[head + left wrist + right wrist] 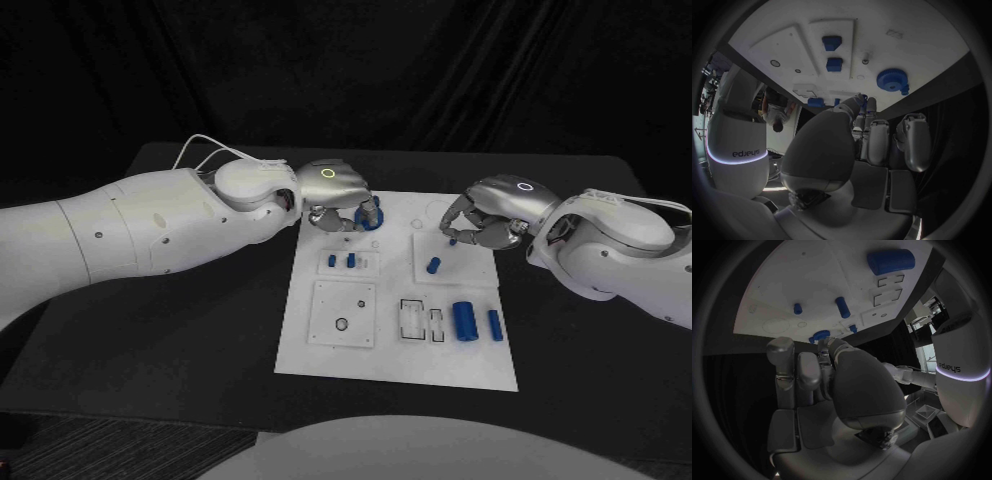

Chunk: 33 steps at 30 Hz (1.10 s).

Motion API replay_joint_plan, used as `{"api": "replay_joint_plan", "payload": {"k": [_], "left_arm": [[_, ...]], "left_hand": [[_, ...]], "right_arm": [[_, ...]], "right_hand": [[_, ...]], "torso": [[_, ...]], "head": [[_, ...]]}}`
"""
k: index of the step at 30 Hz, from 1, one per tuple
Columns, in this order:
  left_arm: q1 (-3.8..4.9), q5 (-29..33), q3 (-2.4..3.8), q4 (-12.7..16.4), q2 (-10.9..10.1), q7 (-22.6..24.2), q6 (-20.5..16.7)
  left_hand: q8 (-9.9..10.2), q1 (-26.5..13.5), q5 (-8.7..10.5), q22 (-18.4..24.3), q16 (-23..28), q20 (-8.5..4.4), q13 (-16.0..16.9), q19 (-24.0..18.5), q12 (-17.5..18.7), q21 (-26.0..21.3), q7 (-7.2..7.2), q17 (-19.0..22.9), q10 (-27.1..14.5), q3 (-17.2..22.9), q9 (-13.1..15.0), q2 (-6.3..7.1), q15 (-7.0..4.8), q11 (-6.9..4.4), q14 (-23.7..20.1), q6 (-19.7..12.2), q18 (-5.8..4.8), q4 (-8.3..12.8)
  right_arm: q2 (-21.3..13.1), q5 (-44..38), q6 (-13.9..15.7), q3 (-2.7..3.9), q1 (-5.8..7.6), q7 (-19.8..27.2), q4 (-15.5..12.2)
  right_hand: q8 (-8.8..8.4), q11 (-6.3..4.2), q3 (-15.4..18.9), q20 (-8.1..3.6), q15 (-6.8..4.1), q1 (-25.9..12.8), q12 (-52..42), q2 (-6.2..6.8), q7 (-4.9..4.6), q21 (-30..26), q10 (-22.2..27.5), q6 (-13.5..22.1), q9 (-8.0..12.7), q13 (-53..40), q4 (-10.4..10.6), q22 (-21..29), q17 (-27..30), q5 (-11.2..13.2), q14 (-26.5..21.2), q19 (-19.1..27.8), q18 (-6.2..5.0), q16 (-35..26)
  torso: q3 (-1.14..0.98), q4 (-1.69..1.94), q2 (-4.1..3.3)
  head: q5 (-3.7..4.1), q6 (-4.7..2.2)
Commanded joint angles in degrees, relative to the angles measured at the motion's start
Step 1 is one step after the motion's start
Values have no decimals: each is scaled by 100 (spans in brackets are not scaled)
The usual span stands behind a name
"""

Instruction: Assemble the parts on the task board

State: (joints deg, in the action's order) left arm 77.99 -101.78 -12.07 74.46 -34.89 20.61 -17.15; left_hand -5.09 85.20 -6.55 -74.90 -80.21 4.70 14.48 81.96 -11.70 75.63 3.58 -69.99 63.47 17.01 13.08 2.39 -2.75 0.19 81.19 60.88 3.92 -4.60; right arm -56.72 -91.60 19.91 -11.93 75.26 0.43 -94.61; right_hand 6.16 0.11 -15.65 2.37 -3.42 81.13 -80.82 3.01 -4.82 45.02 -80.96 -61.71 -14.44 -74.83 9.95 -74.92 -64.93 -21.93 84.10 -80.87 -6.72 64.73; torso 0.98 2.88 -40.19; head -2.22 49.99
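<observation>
The black table (pixel 188 330) takes up most of the scene, with the white task board (pixel 397 355) lying flat in its middle. The robot's left arm (pixel 130 235) reaches in over the board's far left corner, and the right arm (pixel 620 255) comes over the far right edge.

The left hand (pixel 335 195) hangs above the far left corner with its fingers pointing down beside a round blue gear-like part (pixel 892 79) sitting on the board; from the head view the fingers look to be touching or closing around it, but I cannot tell whether it is actually held. The right hand (pixel 490 215) sits at the far right of the board with its fingers curled in; I cannot tell if anything is in them.

Near the board's right edge lies a thick blue cylinder (pixel 464 318), with a thinner blue pin (pixel 495 325) just beside it. A short blue peg (pixel 434 265) stands further back, and two small blue blocks (pixel 342 261) sit side by side on the left half
</observation>
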Motion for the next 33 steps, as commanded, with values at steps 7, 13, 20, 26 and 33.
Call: {"api": "replay_joint_plan", "payload": {"k": [7,13,20,26,33], "left_arm": [[56,-25,-3,152,-192,6,195],[52,-25,-4,117,-251,-30,293],[26,-24,-5,19,-230,-86,326],[-42,-25,-6,-89,-173,-109,398],[-119,-25,-6,-170,-112,-137,502]], "left_hand": [[79,-61,232,-1049,86,2,-68,-25,163,-75,-67,99,-3,-12,-44,16,-28,-35,-30,-33,-46,-115],[114,-31,235,-1038,107,4,-94,-50,221,-115,-68,135,-33,2,-65,22,-31,-36,-53,-81,-38,-115],[130,-52,230,-1027,134,6,-107,-75,250,-157,-59,185,-45,-11,-79,41,-28,-25,-81,-114,-30,-137],[135,-63,231,-1012,171,7,-113,-105,265,-207,-57,253,-50,-17,-86,51,-23,-20,-117,-127,-20,-149],[143,-69,234,-993,220,11,-126,-148,298,-277,-64,335,-66,-18,-102,63,-19,-26,-169,-163,-7,-164]], "right_arm": [[3,3,-42,3,-39,-148,4],[-8,3,-56,3,-51,-159,5],[10,3,-46,3,-61,-148,14],[22,3,-45,3,-69,-140,20],[22,4,-46,3,-73,-136,20]], "right_hand": [[38,4,-9,12,-28,58,42,-15,1,-57,40,-24,-2,20,-11,-496,16,-27,47,40,-53,-46],[38,4,-9,12,-28,58,42,-15,1,-57,40,-24,-2,20,-11,-496,16,-27,47,40,-53,-46],[37,6,-9,12,-27,56,42,-15,-1,-62,38,-20,-1,17,-9,-495,18,-26,46,41,-53,-49],[34,7,-10,13,-26,55,39,-14,-2,-66,35,-15,0,12,-9,-494,20,-26,45,42,-53,-52],[31,8,-11,13,-26,55,47,-14,-4,-70,43,-10,1,24,-10,-493,27,-26,42,43,-54,-60]], "torso": [[-9,11,-2],[-7,37,-1],[1,30,10],[2,34,3],[-9,24,-1]], "head": [[-23,1],[-12,1],[-42,1],[-22,1],[-19,1]]}}
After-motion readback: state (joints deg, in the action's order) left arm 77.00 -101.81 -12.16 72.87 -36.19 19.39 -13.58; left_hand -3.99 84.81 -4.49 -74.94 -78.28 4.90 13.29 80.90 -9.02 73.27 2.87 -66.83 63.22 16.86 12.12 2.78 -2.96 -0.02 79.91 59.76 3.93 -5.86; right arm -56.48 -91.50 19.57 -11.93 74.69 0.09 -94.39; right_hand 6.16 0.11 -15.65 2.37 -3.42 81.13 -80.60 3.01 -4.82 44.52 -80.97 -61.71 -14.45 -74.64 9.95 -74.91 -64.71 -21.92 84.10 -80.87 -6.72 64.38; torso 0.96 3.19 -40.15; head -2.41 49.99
